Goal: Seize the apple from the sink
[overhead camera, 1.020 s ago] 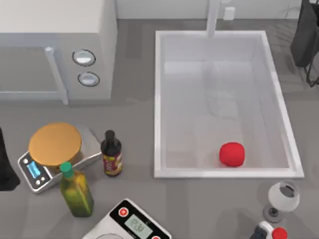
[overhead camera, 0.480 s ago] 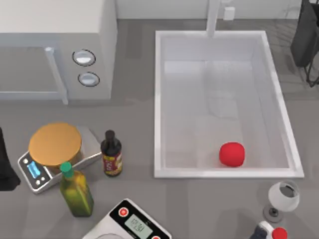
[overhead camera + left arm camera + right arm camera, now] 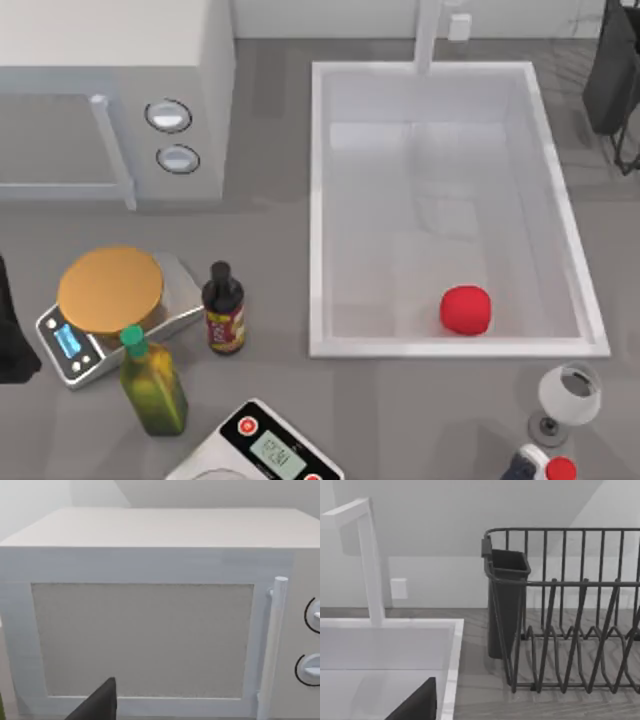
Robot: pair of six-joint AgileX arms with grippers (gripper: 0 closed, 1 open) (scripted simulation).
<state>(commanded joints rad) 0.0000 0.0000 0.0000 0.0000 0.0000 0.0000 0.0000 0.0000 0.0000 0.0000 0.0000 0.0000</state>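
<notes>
While both arms sit parked at the edges, only the right end effector is near the sink. The left end effector (image 3: 97,704) appears as one dark finger tip in the left wrist view, facing the microwave (image 3: 150,615) door; can't tell if its fingers are spread or pressed together. The right end effector (image 3: 417,704) likewise shows one dark tip in the right wrist view, above the sink (image 3: 451,670) rim; state can't be told either. In the top view the left arm (image 3: 12,330) is a dark shape at the counter's left edge, and the right arm (image 3: 612,80) is out of view.

The apple (image 3: 466,309) lies on the sink floor, in the near right part of the basin, close to the near wall, untouched. The sink (image 3: 318,200) has a white faucet post (image 3: 428,35) at its far rim.

On the grey counter (image 3: 270,240): a kitchen scale with an orange round plate (image 3: 110,290), a dark sauce bottle (image 3: 224,308) just right of it, a green oil bottle (image 3: 152,382) in front, and a second white scale (image 3: 262,448) at the near edge. A wine glass (image 3: 568,398) stands near the sink's near right corner, with a red-capped bottle (image 3: 545,468) just beside it. A dark dish rack (image 3: 565,615) stands to the right of the sink.
</notes>
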